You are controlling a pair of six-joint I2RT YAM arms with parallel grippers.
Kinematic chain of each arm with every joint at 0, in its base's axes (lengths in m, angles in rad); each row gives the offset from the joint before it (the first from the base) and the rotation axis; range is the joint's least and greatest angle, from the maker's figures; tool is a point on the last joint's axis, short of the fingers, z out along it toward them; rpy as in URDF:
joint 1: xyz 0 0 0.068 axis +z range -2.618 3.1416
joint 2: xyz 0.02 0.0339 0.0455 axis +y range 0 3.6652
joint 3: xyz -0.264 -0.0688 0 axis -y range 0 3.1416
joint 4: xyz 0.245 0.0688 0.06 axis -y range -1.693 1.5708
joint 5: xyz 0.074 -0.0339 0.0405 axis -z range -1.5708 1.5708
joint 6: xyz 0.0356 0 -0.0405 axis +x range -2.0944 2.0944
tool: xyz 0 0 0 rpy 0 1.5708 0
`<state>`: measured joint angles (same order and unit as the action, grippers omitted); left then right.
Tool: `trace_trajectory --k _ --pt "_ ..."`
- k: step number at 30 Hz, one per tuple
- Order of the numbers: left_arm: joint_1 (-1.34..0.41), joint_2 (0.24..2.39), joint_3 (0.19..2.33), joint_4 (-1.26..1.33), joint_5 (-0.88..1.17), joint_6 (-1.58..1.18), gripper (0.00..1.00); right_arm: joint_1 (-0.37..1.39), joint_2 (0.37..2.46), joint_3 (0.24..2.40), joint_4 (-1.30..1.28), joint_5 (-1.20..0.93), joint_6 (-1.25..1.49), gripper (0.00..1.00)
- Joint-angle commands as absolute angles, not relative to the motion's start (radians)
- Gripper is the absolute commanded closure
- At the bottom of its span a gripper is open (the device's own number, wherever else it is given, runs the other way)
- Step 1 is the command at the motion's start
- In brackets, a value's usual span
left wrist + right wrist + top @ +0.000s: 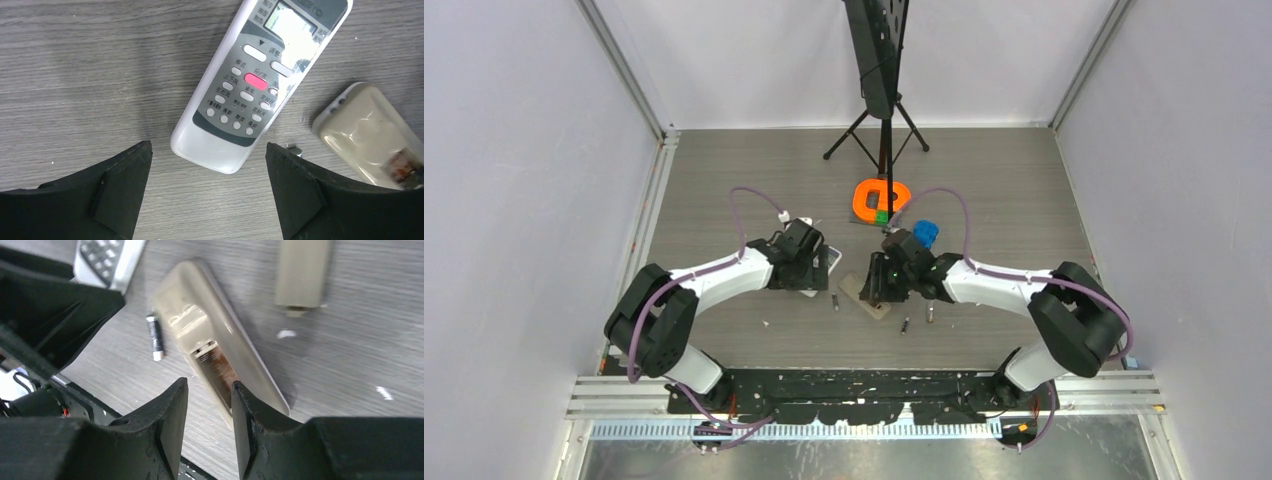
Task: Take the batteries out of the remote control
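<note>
A beige remote [210, 335] lies back up with its battery bay open, and a brownish battery [222, 371] shows inside. My right gripper [209, 407] is open narrowly, just above the bay's near end; its right finger [250, 425] covers part of the bay. One loose battery [155, 336] lies left of the remote, and two more [905, 324] [930, 312] lie to its right. The remote's beige cover [302, 272] lies apart. My left gripper [209, 192] is wide open and empty, just short of a white buttoned remote [250, 85].
An orange ring-shaped object [882, 198] and a blue object [926, 232] sit behind the right gripper. A black tripod stand [879, 110] rises at the back. White walls close in the left and right sides.
</note>
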<state>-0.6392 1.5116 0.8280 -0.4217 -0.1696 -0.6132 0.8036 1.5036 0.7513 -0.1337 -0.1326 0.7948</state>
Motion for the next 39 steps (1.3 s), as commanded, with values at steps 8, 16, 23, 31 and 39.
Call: trace_trajectory --k 8,16,23,31,39 --pt "-0.634 1.528 0.839 -0.387 -0.131 -0.585 0.15 0.765 1.484 0.714 -0.069 -0.17 0.816 0.58" --pt "-0.634 1.548 0.855 -0.391 -0.144 -0.579 0.17 0.796 1.304 0.733 -0.185 -0.105 0.741 0.56" --pt "-0.634 1.562 0.874 -0.394 -0.156 -0.575 0.21 0.862 1.413 0.74 -0.169 -0.132 0.739 0.55" --pt "-0.634 1.567 0.883 -0.389 -0.152 -0.549 0.19 0.909 1.547 0.779 -0.126 -0.029 0.752 0.55" --pt "-0.634 1.6 0.925 -0.358 -0.145 -0.453 0.14 0.809 1.55 0.777 -0.165 0.137 0.713 0.54"
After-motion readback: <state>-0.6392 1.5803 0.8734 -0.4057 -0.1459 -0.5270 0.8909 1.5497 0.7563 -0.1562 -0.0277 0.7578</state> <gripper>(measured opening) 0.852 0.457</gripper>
